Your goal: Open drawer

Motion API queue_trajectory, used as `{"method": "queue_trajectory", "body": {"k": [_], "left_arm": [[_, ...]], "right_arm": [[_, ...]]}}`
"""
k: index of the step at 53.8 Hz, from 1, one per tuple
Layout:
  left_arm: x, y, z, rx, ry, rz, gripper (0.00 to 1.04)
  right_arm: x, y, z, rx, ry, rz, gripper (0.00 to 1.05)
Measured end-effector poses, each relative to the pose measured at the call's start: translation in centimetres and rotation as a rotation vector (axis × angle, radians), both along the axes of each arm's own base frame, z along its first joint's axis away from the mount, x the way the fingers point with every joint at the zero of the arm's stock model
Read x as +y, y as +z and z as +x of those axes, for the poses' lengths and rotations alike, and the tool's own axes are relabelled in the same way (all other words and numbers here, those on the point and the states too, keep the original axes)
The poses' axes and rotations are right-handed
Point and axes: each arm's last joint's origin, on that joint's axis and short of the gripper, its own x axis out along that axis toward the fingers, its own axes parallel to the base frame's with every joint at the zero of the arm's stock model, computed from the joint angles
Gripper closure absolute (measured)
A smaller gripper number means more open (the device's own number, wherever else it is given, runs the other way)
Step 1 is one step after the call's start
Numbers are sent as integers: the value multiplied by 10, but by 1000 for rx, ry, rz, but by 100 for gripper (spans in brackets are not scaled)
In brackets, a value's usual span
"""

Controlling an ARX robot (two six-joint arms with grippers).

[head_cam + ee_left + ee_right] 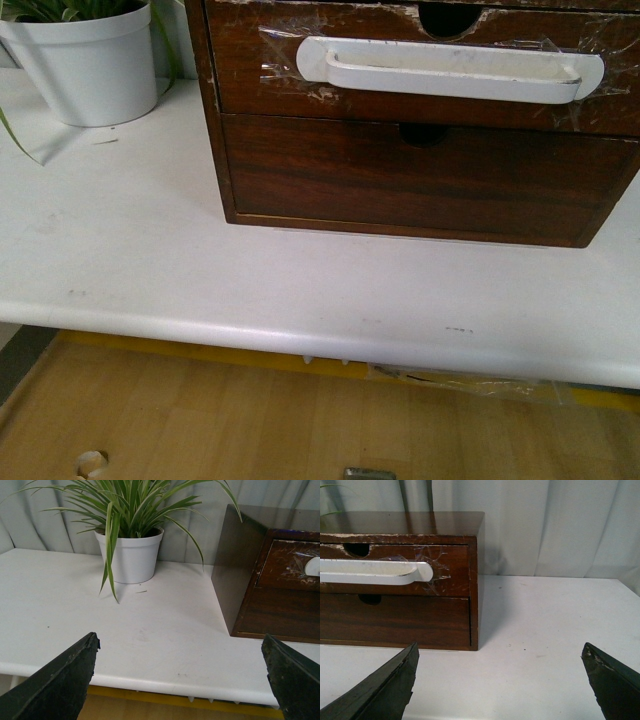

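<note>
The drawer [250, 70] is the upper one of a dark wooden chest on the white table. It is scratched, shut, and bears a long white handle [450, 70] held on with clear tape, below a semicircular notch. It also shows in the right wrist view [455, 580] with its handle [375, 572], and partly in the left wrist view [287, 565]. My left gripper [180, 652] is open and empty, over the table's front edge, left of the chest. My right gripper [500, 655] is open and empty, in front of the chest's right end. Neither arm shows in the front view.
A plain lower drawer [420, 180] without a handle sits under the task drawer. A white pot with a striped green plant [131, 555] stands at the back left, also in the front view [85, 60]. The table's front edge [300, 335] runs above a wooden floor. Curtains hang behind.
</note>
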Motion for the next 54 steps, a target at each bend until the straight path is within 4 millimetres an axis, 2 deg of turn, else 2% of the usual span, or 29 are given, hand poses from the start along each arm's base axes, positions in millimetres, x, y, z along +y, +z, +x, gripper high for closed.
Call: {"method": "queue_trajectory", "body": {"k": [54], "left_arm": [[0,0,0,0,0,0,6]], "right_arm": [[0,0,0,0,0,0,9]]}}
